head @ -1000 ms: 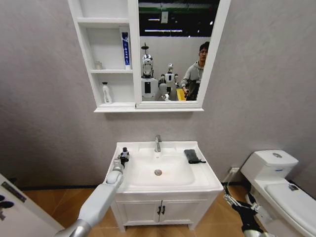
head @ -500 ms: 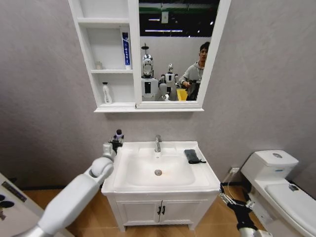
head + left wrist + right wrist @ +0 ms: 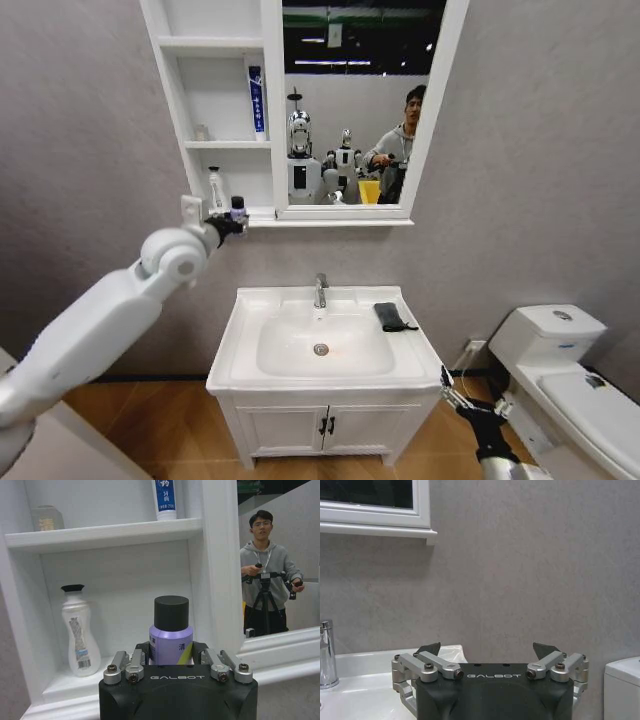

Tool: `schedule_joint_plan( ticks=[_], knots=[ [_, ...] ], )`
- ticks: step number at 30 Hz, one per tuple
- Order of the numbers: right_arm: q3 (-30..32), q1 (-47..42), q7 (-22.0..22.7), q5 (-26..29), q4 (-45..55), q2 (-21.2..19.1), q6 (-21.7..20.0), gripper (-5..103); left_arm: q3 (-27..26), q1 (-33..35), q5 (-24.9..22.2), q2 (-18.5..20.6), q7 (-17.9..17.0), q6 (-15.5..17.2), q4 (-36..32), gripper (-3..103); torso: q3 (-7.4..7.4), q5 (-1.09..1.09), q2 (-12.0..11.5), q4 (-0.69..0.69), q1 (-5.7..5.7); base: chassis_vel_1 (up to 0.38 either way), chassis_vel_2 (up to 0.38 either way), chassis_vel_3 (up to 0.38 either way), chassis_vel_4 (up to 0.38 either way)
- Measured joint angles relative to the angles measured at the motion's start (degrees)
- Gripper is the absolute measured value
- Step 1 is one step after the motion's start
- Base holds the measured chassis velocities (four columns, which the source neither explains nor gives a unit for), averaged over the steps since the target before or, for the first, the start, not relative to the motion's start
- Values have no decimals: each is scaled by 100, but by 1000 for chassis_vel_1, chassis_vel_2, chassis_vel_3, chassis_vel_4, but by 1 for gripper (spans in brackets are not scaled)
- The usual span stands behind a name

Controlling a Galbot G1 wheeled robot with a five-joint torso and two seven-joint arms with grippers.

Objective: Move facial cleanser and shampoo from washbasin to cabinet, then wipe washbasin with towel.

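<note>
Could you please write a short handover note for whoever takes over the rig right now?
Left gripper: shut on the purple bottle, raised at the cabinet's bottom niche, beside a white bottle already standing there.
Right gripper: open, idle, low beside the washbasin.
Towel: lying on the washbasin's right rear corner, untouched.
Done: washbasin holds no bottles.
Left: set the purple bottle on the shelf, then wipe the washbasin with the towel.

Cabinet (image 3: 168,120), bottom niche: white bottle w/ black cap (image 3: 79,630) upright on shelf, just beyond left gripper (image 3: 231,224), to its side. Mid shelf above gripper: blue-white tube (image 3: 164,499), small grey item (image 3: 47,518). Washbasin (image 3: 250,375) well below gripper: dark towel (image 3: 391,317) on rim beside tap.
</note>
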Motion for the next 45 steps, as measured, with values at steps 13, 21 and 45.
schedule_joint_plan(
  ticks=[13,21,45],
  knots=[
    [125,-13,-22,251,-138,-7,137,100,324,-902,692,-1362,339,-160,2294,43,0,1,0,2,0,0,0,0,0],
    [204,-6,-93,386,-274,-36,202,100,287,-974,889,-1615,410,-225,3111,43,0,0,0,3,0,0,0,0,0],
    [47,73,-131,241,-353,-28,151,100,-1225,2279,889,1106,552,-708,-1071,99,-3,0,2,5,-2,0,0,0,0]
  ],
)
